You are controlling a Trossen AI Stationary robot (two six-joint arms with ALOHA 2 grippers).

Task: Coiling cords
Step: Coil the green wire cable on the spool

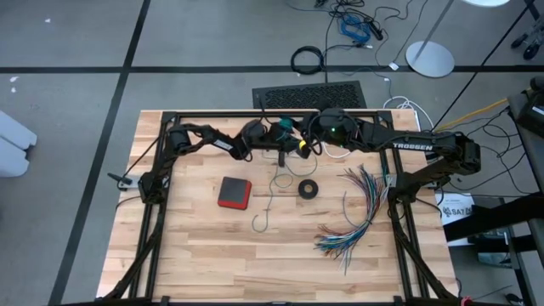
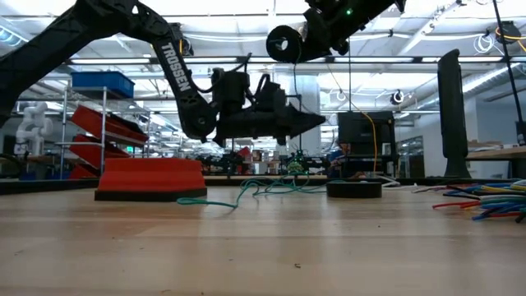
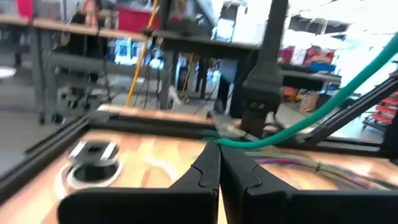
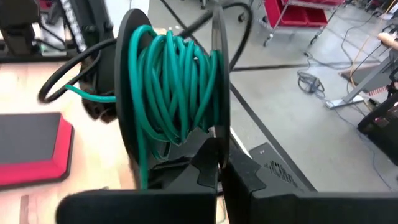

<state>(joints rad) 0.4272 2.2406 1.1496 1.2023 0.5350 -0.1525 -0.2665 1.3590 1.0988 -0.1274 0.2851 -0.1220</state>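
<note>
Both arms raised over the wooden surface (image 1: 195, 255): left tool (image 3: 218, 149) clenched on thin teal-green cord (image 3: 323, 106), right tool (image 4: 217, 167) clenched on black cord-wound spool (image 4: 127, 74).

"TROSSEN" on right arm (image 1: 416, 146), same lettering low view

A robotics lab or workshop: a wooden worktop (image 1: 195, 246) in a black metal frame (image 1: 160, 153) stands on grey floor with loose cables (image 1: 355, 24). Beyond it are red bins (image 2: 103, 131) on shelving, a blue crate (image 2: 102, 82), further benches under strip lights, and a seated person (image 3: 84, 28).
</note>
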